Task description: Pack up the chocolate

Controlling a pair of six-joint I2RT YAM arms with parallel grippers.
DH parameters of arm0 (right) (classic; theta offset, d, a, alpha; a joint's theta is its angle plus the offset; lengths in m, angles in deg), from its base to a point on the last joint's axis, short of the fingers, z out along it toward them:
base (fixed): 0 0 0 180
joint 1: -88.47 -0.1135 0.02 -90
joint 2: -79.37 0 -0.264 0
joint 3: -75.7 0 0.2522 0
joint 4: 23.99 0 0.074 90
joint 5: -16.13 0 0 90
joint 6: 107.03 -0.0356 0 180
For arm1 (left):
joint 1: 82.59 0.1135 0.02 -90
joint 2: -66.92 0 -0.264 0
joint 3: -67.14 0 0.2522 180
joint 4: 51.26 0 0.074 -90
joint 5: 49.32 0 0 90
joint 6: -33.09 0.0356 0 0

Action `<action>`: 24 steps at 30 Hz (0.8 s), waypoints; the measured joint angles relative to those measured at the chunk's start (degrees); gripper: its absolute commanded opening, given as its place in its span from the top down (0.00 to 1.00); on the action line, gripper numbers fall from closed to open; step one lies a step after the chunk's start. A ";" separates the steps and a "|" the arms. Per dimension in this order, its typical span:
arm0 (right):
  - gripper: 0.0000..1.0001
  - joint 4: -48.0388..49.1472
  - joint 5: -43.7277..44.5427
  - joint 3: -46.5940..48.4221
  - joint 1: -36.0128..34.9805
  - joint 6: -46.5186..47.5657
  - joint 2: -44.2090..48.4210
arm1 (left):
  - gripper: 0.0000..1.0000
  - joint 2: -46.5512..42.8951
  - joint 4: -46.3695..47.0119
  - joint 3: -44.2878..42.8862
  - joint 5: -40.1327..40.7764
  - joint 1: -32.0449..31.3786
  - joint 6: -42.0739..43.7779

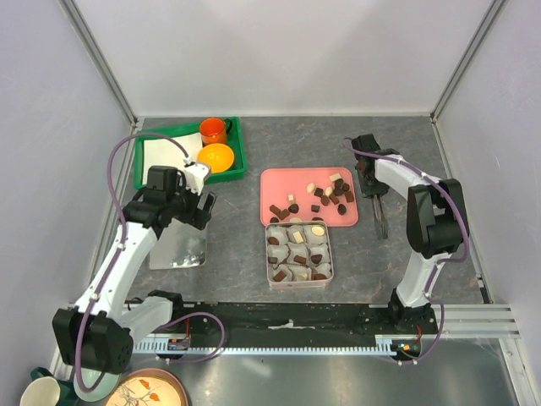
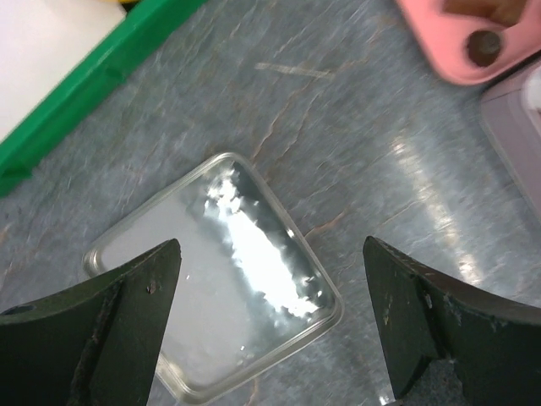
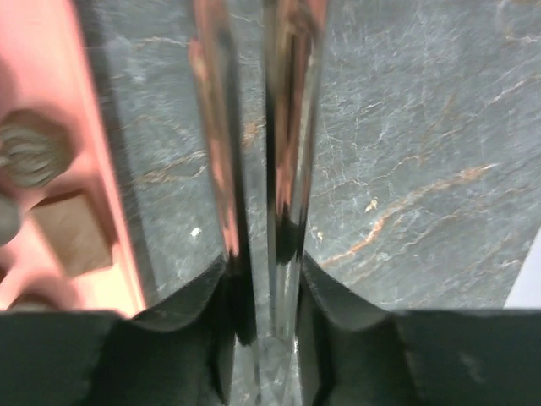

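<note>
Looking down from above, we saw the chocolate (image 1: pixel 325 201) split between two places: nearly twenty small pieces, mostly dark brown with a few pale ones, lay scattered on the pink tray (image 1: pixel 275 179) in the middle of the counter (image 1: pixel 228 228). More pieces sat in the paper cups of the square tin (image 1: pixel 331 254) just in front of that tray. Not every cup held a dark piece, and we could not tell from this height which cups were bare.

The right claw (image 3: pixel 264 288) held a pair of metal tongs (image 1: pixel 379 216), its fingers (image 3: pixel 194 313) pressed against both blades, which stood close together with a thin gap between them. The tongs pointed toward the near edge, just beside the right rim of the pink tray and clear of the chocolate. Whether their tips touched the counter we could not tell.

The left claw (image 2: pixel 270 254) stood wide and held nothing, hanging above a shiny lid (image 2: pixel 228 288) that lay flat on the counter, well to the left of the tin. Behind it sat a green tray (image 1: pixel 239 161) with an orange cup (image 1: pixel 214 129) and an orange bowl (image 1: pixel 217 156).
</note>
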 measured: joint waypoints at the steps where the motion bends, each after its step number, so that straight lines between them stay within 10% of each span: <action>1: 0.55 0.13 0.11 0.00 0.28 0.02 -0.85 | 0.04 0.87 0.07 0.26 1.22 0.00 -0.17; 5: 0.45 1.16 0.50 0.00 2.19 -0.15 -3.15 | 0.04 5.44 0.28 1.33 5.84 0.02 -0.96; 8: 0.02 1.68 0.70 0.00 3.82 -0.92 -3.48 | 0.05 6.75 0.31 1.62 7.65 0.02 -1.33; 24: 0.03 8.04 -3.96 -0.92 5.60 -4.96 9.49 | 0.07 14.69 3.89 3.39 14.82 -4.70 -1.73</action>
